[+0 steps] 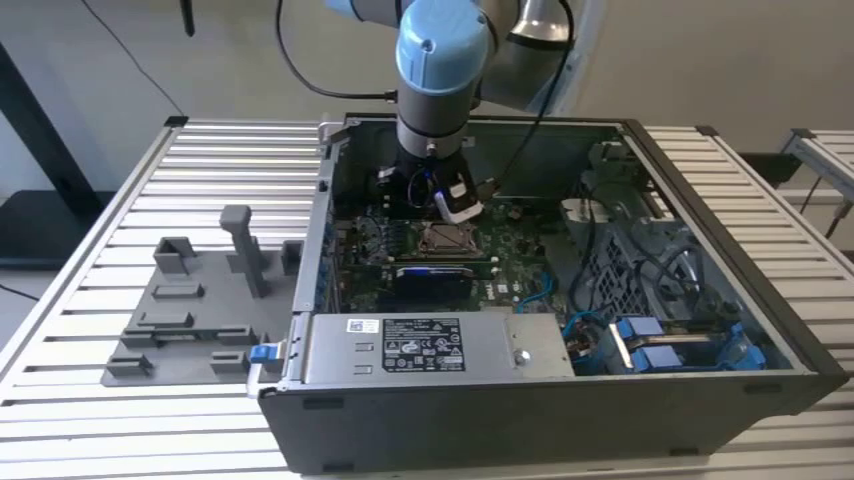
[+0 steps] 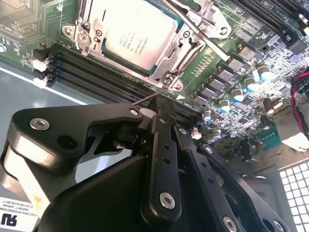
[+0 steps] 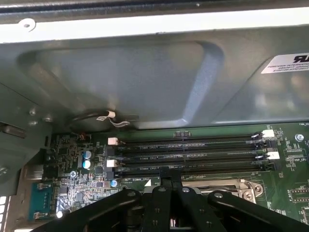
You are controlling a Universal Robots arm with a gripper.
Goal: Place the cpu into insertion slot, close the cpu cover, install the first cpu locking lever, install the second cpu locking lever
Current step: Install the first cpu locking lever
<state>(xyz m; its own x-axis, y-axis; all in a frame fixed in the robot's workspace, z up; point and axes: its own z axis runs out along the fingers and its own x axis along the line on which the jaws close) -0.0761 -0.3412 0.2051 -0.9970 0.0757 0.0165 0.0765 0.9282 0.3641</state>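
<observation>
The gripper [image 2: 157, 102] reaches down inside an open computer case [image 1: 561, 400], hovering just above the green circuit board [image 2: 231, 96]. In the second wrist view its black fingers are drawn together. A thin metal lever [image 2: 144, 99] pokes out near the tips, but the closed fingers are not holding it.

The chip [image 2: 137, 36], a flat silver-grey square, lies in its socket [image 1: 424, 238], near the fingertips. The silvery cover [image 2: 179, 48] lies flat around the chip's edges. Between the socket and the gripper run black memory slots [image 2: 96, 72].

Several things could go wrong, judging from this layout:
- The lever is thin and probably springy, so once gripped it could slip out of the fingertips and snap back.
- If the lever misses its catch, the cover would not be clamped down.
- The fingers hang very close to the memory slots, so a sideways drift could knock them or the small parts beside them.

The case also holds a labelled power supply box [image 1: 427, 345] along its near wall and blue cables [image 1: 641, 340] toward the exterior view's right. A grey holder tray [image 1: 174, 320] with upright blocks sits on the slatted table [image 1: 134, 440], on the exterior view's left.
</observation>
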